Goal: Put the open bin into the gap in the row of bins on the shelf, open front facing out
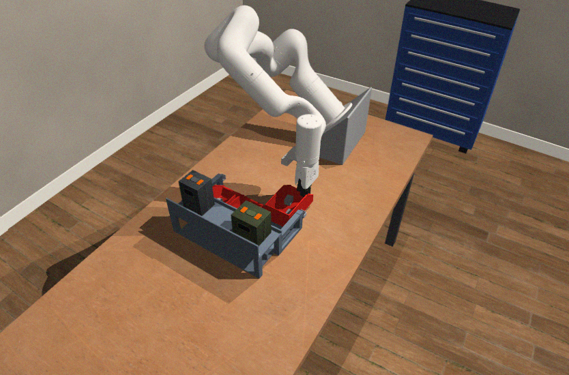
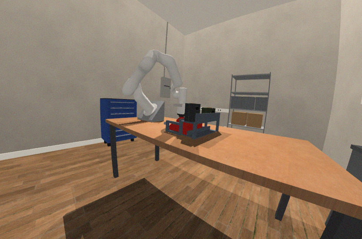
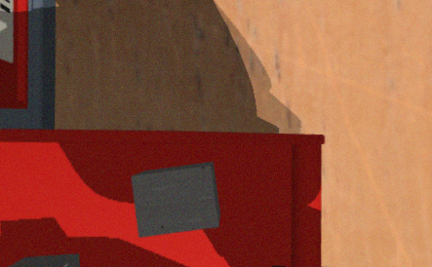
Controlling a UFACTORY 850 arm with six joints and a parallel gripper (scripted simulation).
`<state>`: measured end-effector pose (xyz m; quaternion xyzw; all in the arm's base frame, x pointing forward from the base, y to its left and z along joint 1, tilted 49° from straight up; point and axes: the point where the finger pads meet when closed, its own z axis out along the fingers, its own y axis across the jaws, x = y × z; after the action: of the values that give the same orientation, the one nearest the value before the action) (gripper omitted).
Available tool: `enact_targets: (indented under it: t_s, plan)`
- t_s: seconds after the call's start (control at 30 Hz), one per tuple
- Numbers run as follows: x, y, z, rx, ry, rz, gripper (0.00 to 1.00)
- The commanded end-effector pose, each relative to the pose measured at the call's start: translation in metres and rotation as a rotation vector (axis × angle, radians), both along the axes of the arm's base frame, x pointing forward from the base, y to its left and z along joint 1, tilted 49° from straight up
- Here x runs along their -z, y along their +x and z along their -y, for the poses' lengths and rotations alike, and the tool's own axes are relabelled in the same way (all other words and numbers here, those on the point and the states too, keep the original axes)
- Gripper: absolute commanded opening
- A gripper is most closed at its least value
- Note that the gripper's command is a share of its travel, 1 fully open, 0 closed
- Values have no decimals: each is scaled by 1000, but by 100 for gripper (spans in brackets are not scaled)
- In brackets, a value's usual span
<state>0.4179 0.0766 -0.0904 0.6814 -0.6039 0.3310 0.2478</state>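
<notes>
The red open bin [image 1: 280,215] [image 3: 252,171] is at the shelf's end near the green box, partly over the front lip, its front end sticking out toward the robot base. A grey block [image 1: 288,200] [image 3: 176,200] lies in it, with another grey part [image 3: 52,260] at the wrist view's lower edge. My gripper [image 1: 303,192] [image 2: 181,114] points down, shut on the bin's wall near its front; the fingertips are mostly hidden. The blue-grey shelf [image 1: 214,247] [image 2: 206,117] [image 3: 41,97] holds other red bins [image 1: 225,194] [image 3: 8,93]. The gap's inside is hidden.
A black box [image 1: 196,194] [image 2: 192,112] and a green box [image 1: 250,221] [image 2: 208,110] stand on the shelf's upper board. The grey robot base [image 1: 356,128] [image 2: 159,112] is behind the arm. A blue drawer cabinet [image 1: 449,75] [image 2: 103,121] stands beyond the table.
</notes>
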Motion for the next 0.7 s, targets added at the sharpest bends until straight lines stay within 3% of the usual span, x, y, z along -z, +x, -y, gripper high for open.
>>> enact_targets:
  t_s: [0.0, 0.67]
  plan:
    - [0, 3, -1, -1, 1, 1, 0]
    - [-1, 12, -2, -1, 0, 1, 0]
